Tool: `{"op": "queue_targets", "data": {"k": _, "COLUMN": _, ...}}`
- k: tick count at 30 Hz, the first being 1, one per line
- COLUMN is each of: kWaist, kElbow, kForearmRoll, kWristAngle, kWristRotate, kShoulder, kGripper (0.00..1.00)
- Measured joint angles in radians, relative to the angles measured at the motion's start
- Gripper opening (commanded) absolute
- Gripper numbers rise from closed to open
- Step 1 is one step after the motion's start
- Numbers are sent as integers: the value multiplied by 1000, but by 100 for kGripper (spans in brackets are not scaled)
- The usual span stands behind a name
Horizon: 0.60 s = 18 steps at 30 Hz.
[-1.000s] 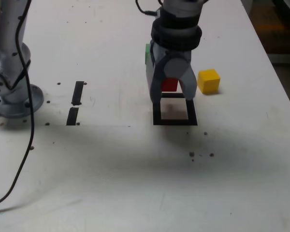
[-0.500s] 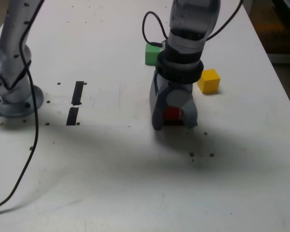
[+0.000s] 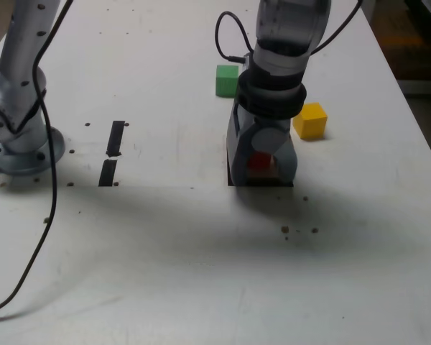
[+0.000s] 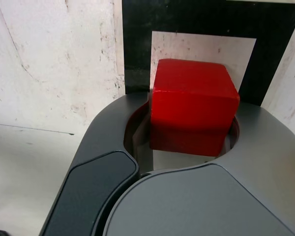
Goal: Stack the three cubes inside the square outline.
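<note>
arm (image 3: 287,36): shiny silver-grey tube with a black ring low down | gripper (image 3: 262,169): grey, two fat curved jaws, one darker grey patch on the side | base (image 3: 14,136): round silver foot with small dark screw holes | cable (image 3: 43,180): thin, black, hangs down and loops

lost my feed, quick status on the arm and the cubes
Jaws shut on red cube, low over square outline. Green cube and yellow cube loose behind. Nothing in the way.

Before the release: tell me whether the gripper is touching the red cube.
Touching. In the wrist view the gripper has its jaws pressed against both sides of the red cube.
</note>
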Motion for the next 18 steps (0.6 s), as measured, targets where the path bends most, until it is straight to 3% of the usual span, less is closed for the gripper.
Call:
{"op": "queue_targets", "data": {"k": 3, "kWaist": 1, "kElbow": 0, "kForearmRoll": -7, "kWristAngle": 1, "kWristRotate": 5, "kShoulder": 0, "kGripper": 32}}
{"op": "queue_targets", "data": {"k": 5, "kWaist": 1, "kElbow": 0, "kForearmRoll": -8, "kWristAngle": 1, "kWristRotate": 9, "kShoulder": 0, "kGripper": 41}}
{"op": "queue_targets", "data": {"k": 10, "kWaist": 2, "kElbow": 1, "kForearmRoll": -2, "kWristAngle": 2, "kWristRotate": 16, "kShoulder": 0, "kGripper": 82}}
{"op": "queue_targets", "data": {"k": 12, "kWaist": 2, "kElbow": 1, "kForearmRoll": 13, "kWristAngle": 5, "kWristRotate": 17, "kShoulder": -2, "kGripper": 93}}
{"op": "queue_targets", "data": {"k": 14, "kWaist": 2, "kElbow": 0, "kForearmRoll": 31, "kWristAngle": 8, "kWristRotate": 14, "kShoulder": -9, "kGripper": 99}}
{"op": "queue_targets", "data": {"k": 18, "kWaist": 2, "kElbow": -1, "kForearmRoll": 69, "kWristAngle": 16, "kWristRotate": 2, "kShoulder": -34, "kGripper": 100}}
